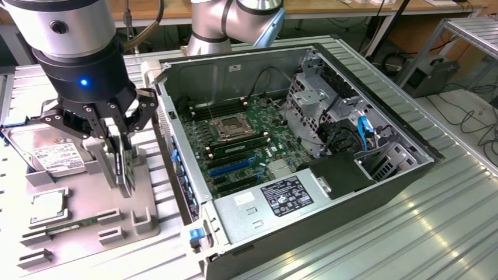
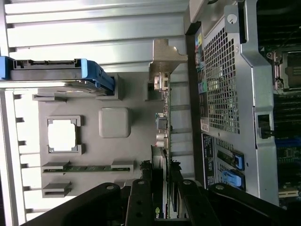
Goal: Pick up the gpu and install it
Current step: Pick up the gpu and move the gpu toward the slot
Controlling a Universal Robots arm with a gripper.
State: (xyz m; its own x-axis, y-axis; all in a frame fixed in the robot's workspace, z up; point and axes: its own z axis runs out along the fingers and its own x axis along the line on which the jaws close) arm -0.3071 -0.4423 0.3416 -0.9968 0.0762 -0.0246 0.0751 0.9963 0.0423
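Note:
The gpu [image 1: 125,172] is a thin dark card standing on edge over the grey parts tray [image 1: 144,230] at the exterior view's left. My gripper [image 1: 118,149] comes down on it from above, its black fingers closed on the card's two faces. In the wrist view the gpu [image 2: 162,125] runs edge-on away from the fingers [image 2: 141,193], ending in its silvery bracket [image 2: 165,59]. Its lower edge is clear of the tray, out of its holder. The open computer case [image 1: 389,181] lies to the exterior view's right, with the motherboard [image 1: 233,146] and its blue slots [image 1: 233,166] exposed.
On the tray sit a silver hard drive [image 1: 51,154] with blue rails, a processor [image 1: 46,204] and a green memory stick [image 1: 74,224]. The case's perforated rear panel [image 2: 225,84] stands right beside the card. A drive cage [image 1: 311,99] and a black shroud [image 1: 342,175] fill the case's far side.

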